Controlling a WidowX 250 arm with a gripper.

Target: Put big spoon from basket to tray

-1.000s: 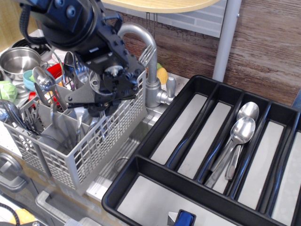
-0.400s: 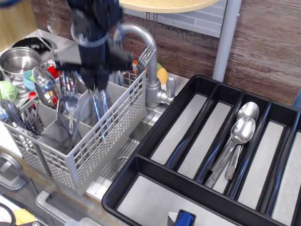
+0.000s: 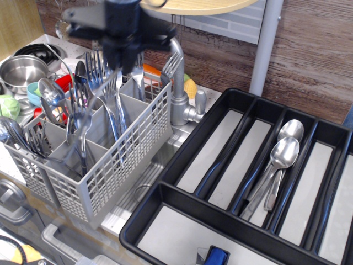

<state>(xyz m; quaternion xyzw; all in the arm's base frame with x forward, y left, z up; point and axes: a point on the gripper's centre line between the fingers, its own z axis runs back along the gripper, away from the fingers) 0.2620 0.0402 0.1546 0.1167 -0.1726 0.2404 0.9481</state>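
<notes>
Overhead, blurred claw point(image 3: 118, 52) above basket point(image 3: 110, 165), its opening impossible to tell.

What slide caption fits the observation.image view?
Pincer lifts a spoon from the grey basket beside the black tray.

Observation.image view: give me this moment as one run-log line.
phase: lifting from basket | gripper: above basket, motion-blurred, grip unclear | tray: two spoons in one compartment | transfer: not done
</notes>
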